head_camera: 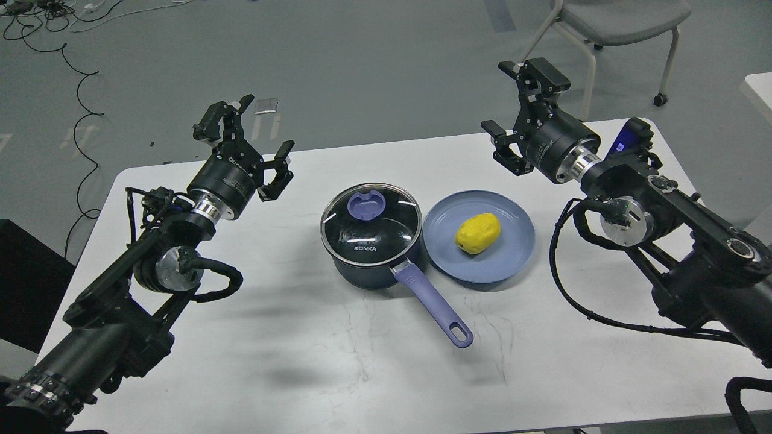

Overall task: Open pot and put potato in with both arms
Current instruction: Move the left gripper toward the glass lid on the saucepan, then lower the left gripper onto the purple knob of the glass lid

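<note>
Pot (371, 241): stands near the middle of the surface (301, 361), lid on, long purple handle (431, 304) pointing toward me and slightly right.
Lid (370, 217): glass with a metal rim, seated flat on the pot; purple knob (368, 203) sits toward the far side of the lid.
Potato (477, 232): lies on the blue plate (512, 259), which sits just beside the pot on its right, rims close or touching; I cannot tell which.
Left tool (250, 138): fingers spread, holding nothing, raised above the surface to the left of the pot, well apart from it.
Right tool (518, 111): fingers spread, holding nothing, raised beyond and to the right of the plate.
Task state: I judge nothing started; lid not yet lifted, potato not yet moved.
Handling, lid: rigid, smooth, breakable glass. I would take it by the knob only, the one raised part a two-finger tool can close on, and lift straight up.
Handling, potato: looks firm and light, with a rounded, lumpy skin that may roll. I would close across its narrow middle, fingers on either side.
Handling, pot: likely light enough to shift if nudged; the handle could swing it.
Risk: lid tilting off the knob hold.
</note>
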